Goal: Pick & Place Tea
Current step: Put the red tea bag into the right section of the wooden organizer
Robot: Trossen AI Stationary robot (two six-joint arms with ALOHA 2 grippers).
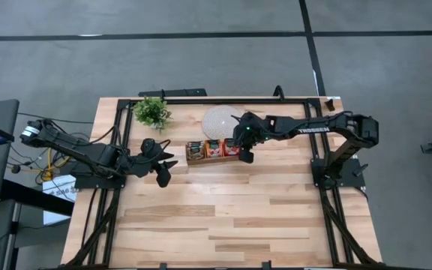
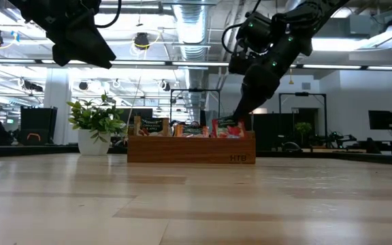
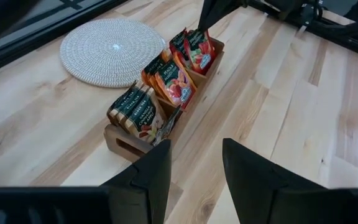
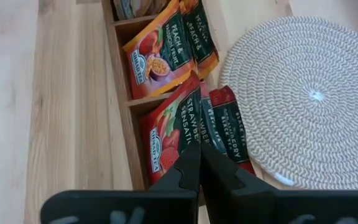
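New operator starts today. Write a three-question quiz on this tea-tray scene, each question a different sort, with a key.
1. True or false: the right gripper is down at the red sachets in an end compartment of the wooden tray.
2. The woven white mat lies: A) beside the tray, B) under it, C) beyond the table edge?
3. Fill in: the left gripper hangs ____, holding nothing.

Key: 1 true; 2 A; 3 open.

Red strawberry sachets [image 4: 173, 134], orange peach sachets [image 4: 160, 53], dark green-and-beige sachets [image 3: 135, 112], brown wooden tray [image 2: 190, 150], white spiral-woven mat [image 4: 297, 93], green plant [image 1: 151, 112] in white pot, pale striped wood desk [image 1: 223, 217], black grippers [image 3: 194, 180]
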